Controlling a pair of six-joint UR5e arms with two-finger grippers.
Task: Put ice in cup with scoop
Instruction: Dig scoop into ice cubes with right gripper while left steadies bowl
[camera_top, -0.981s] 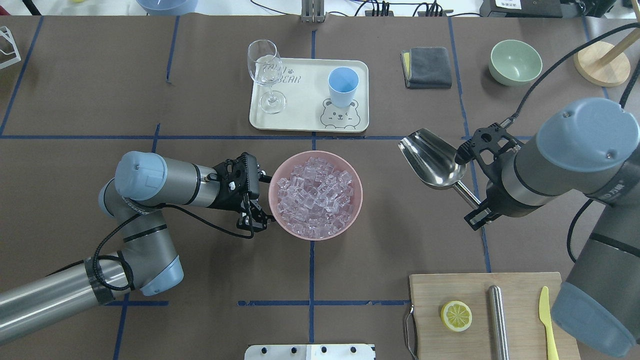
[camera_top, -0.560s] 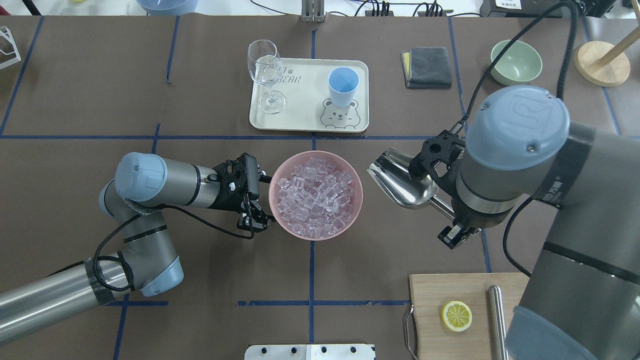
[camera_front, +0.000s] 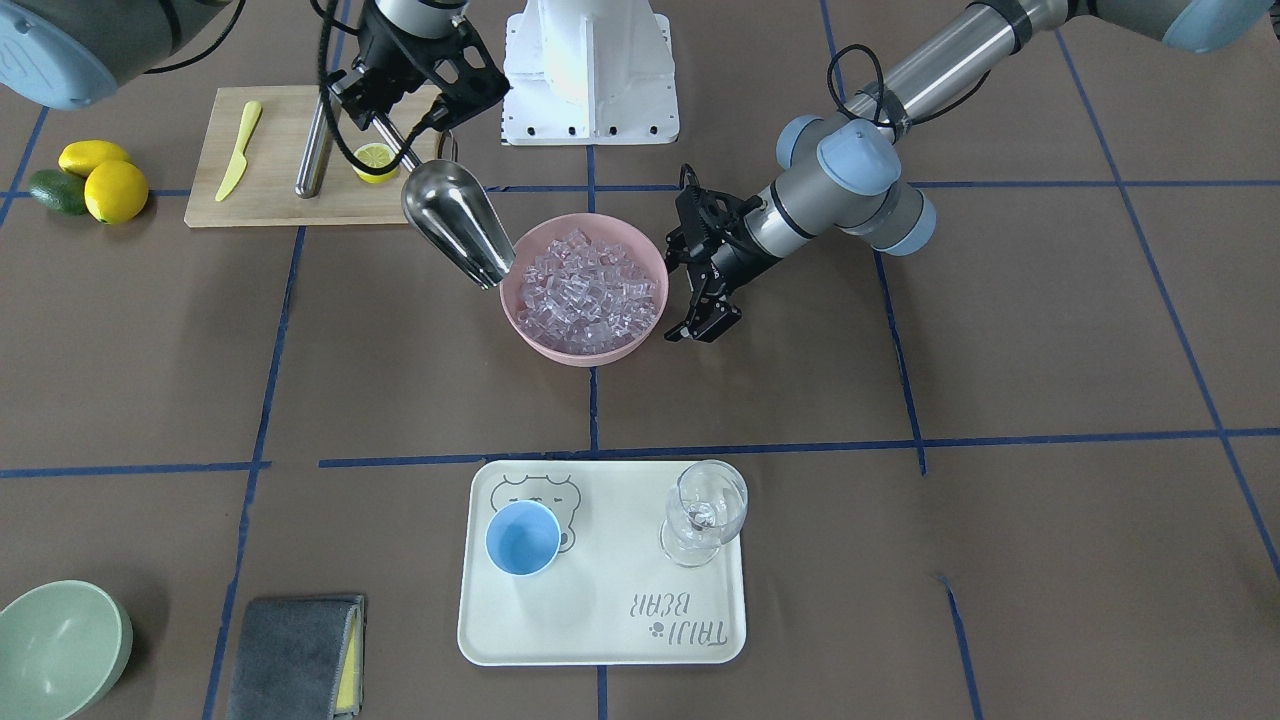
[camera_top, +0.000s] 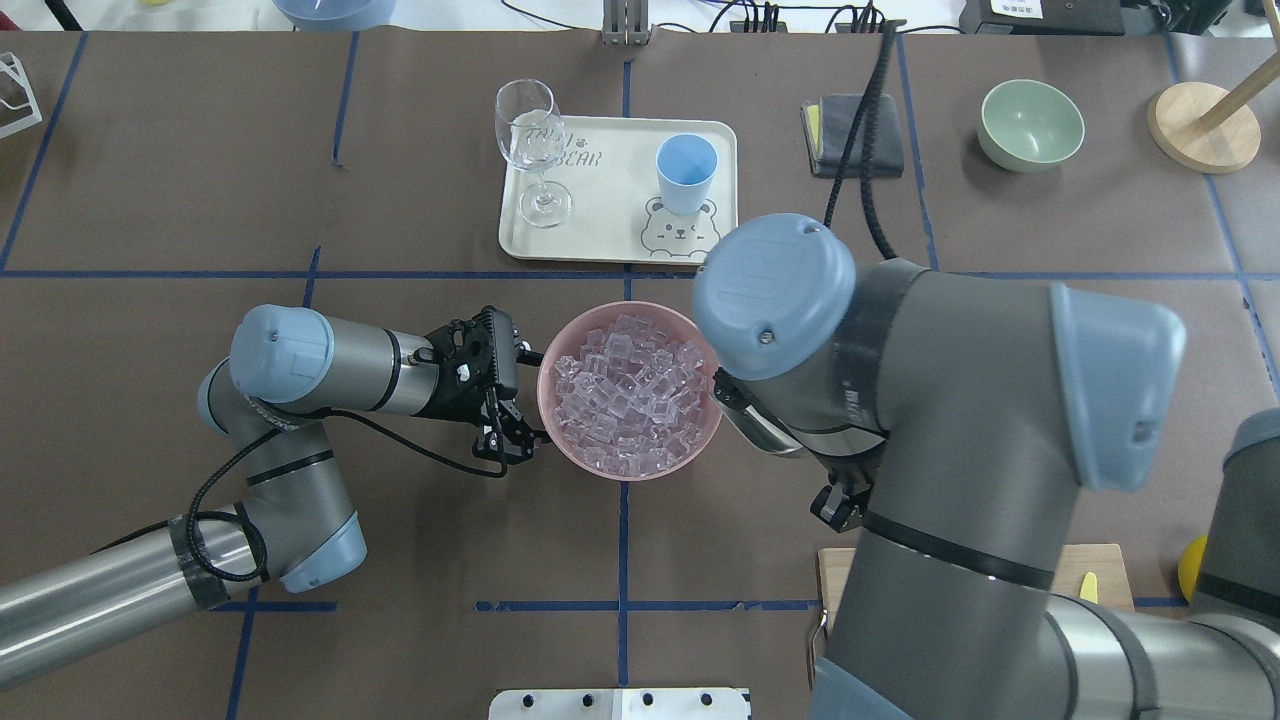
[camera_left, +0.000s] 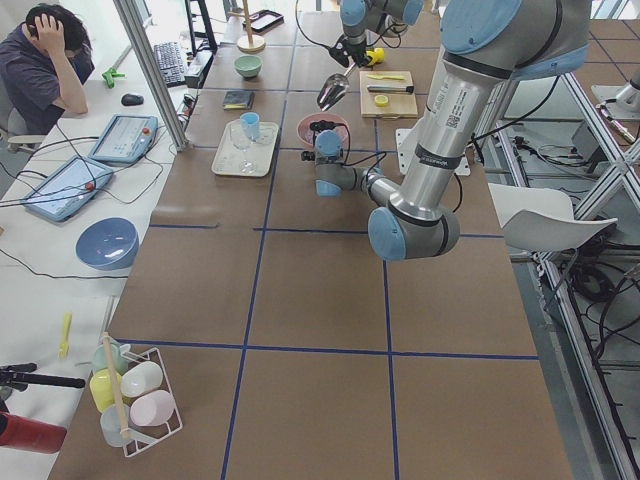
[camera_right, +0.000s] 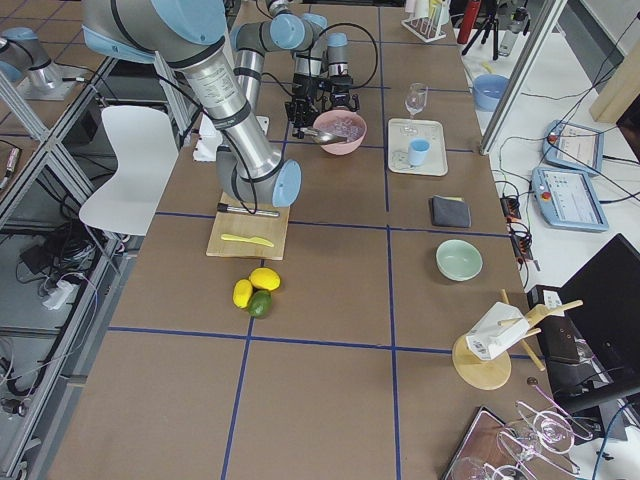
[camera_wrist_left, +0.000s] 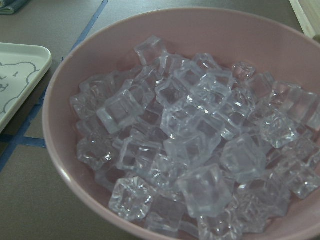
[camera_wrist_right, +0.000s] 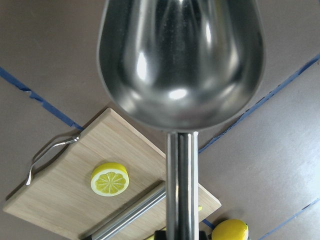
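The front view shows the right claw clamped on the handle of the scoop. The scoop hangs tilted, tip down, its lip just beside the rim of the bowl. Overhead, the right arm hides nearly all of this. The right wrist view shows the trough empty, above a board and a lemon slice. The left claw sits with fingers apart at the bowl's other side; I cannot tell whether it touches. Its wrist view is filled by ice heaped in the bowl. The cup stands upright and empty on the tray, well apart from the bowl on the desk.
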